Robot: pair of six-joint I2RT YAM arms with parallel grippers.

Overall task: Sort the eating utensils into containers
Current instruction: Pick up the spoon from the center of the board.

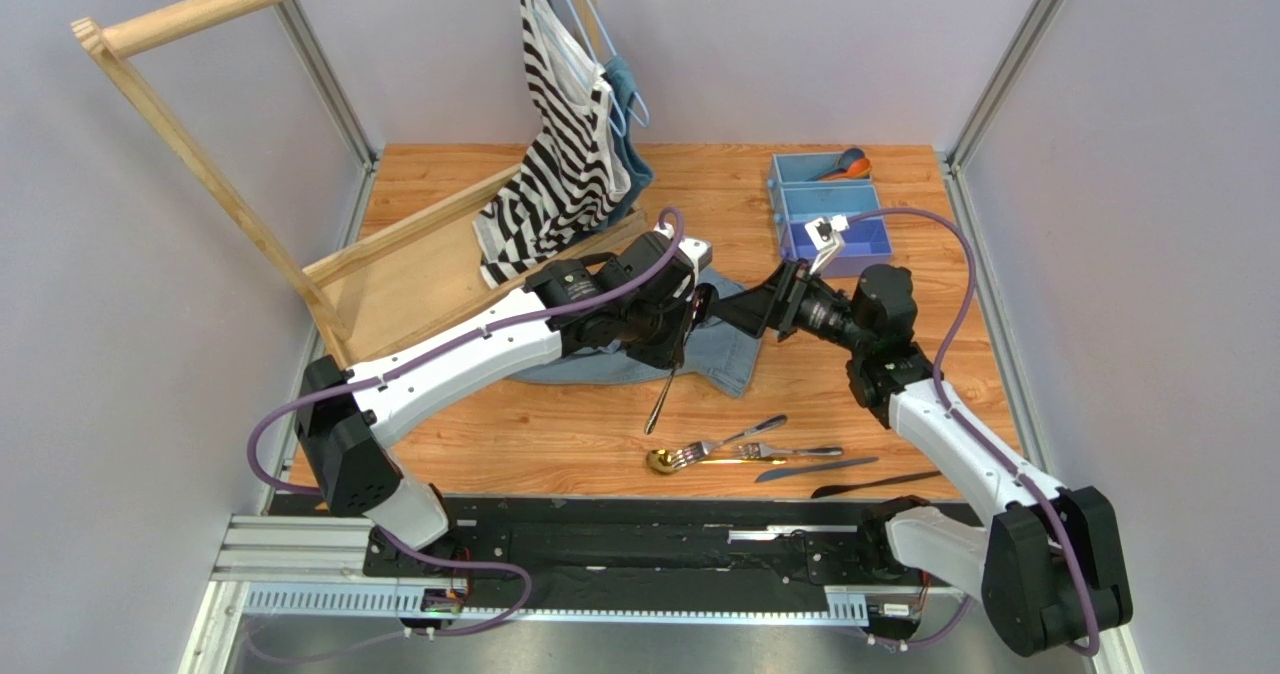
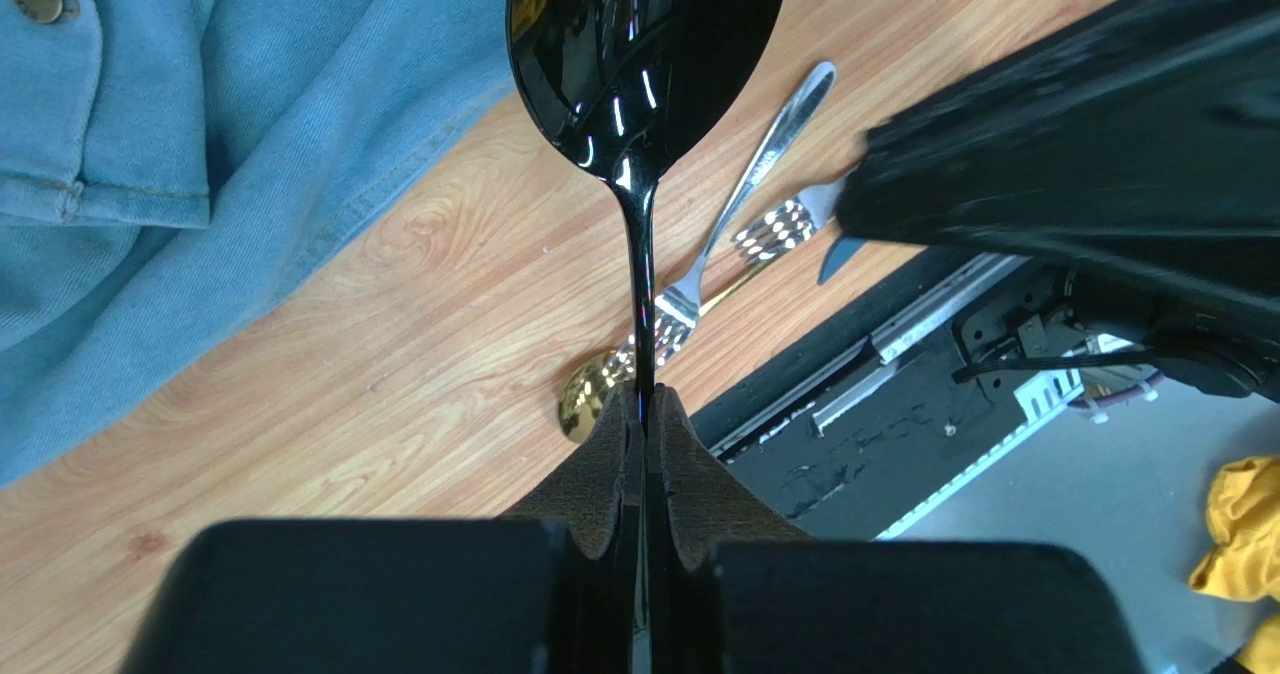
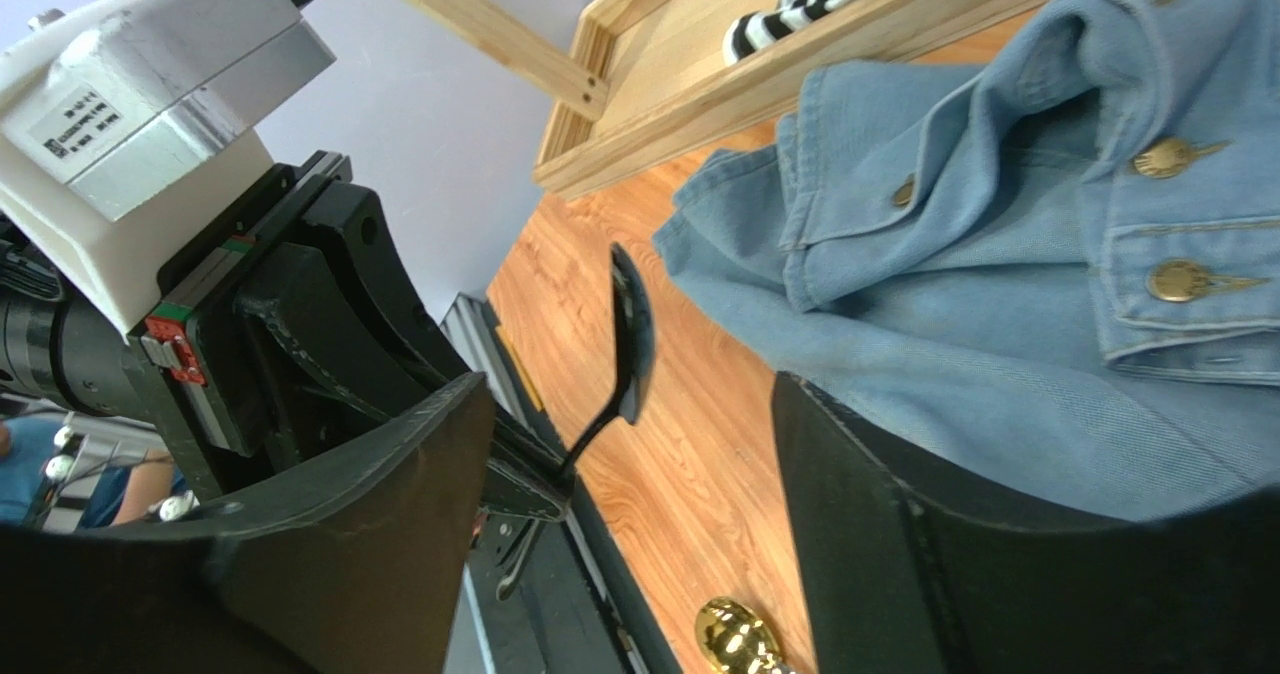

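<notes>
My left gripper (image 1: 684,326) is shut on the handle of a black spoon (image 1: 663,394) and holds it above the table, bowl toward my right gripper. In the left wrist view, the spoon (image 2: 646,59) sticks out from the closed jaws (image 2: 646,404). My right gripper (image 1: 732,308) is open and empty, pointing at the left gripper from the right. In its wrist view the spoon (image 3: 628,337) lies ahead of the spread fingers (image 3: 631,434). A gold spoon (image 1: 663,461), two silver forks (image 1: 739,440) and two dark knives (image 1: 819,469) lie near the front. The light blue tray (image 1: 822,229) holds an orange spoon (image 1: 846,164).
A blue denim shirt (image 1: 718,352) lies under both grippers. A wooden rack (image 1: 226,179) stands at the back left, with a striped garment on a hanger (image 1: 564,149). Metal posts and grey walls enclose the table.
</notes>
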